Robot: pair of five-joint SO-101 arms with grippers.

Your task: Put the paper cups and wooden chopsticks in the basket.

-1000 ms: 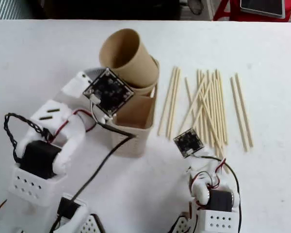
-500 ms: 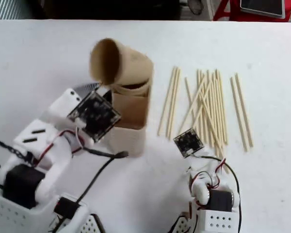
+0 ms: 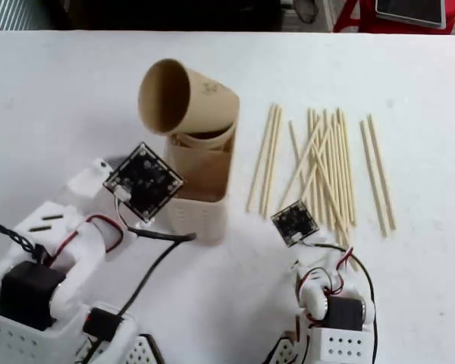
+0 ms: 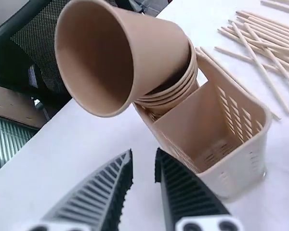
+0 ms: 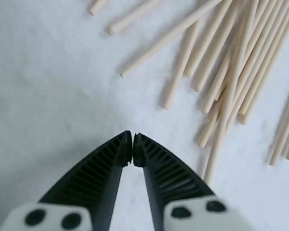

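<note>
Several nested brown paper cups (image 3: pixel 188 97) lean tilted out of the far compartment of the beige basket (image 3: pixel 199 208); the near compartment looks empty. In the left wrist view the cups (image 4: pixel 149 48) and basket (image 4: pixel 241 139) lie just ahead of my left gripper (image 4: pixel 143 154), which is slightly open, holds nothing and touches neither. Wooden chopsticks (image 3: pixel 326 167) lie loose on the table right of the basket. My right gripper (image 5: pixel 133 139) is shut and empty, just above the table a short way from the chopsticks' (image 5: pixel 221 72) near ends.
The white table (image 3: pixel 76 83) has free room left of and beyond the basket. Both arm bases stand at the front edge, with the left arm's cable (image 3: pixel 148 273) trailing in front of the basket. A red frame (image 3: pixel 364 15) stands beyond the far edge.
My left arm has drawn back from the cups toward the front left, leaving them tilted in the basket. The top cup tipped further left. The right arm has kept still.
</note>
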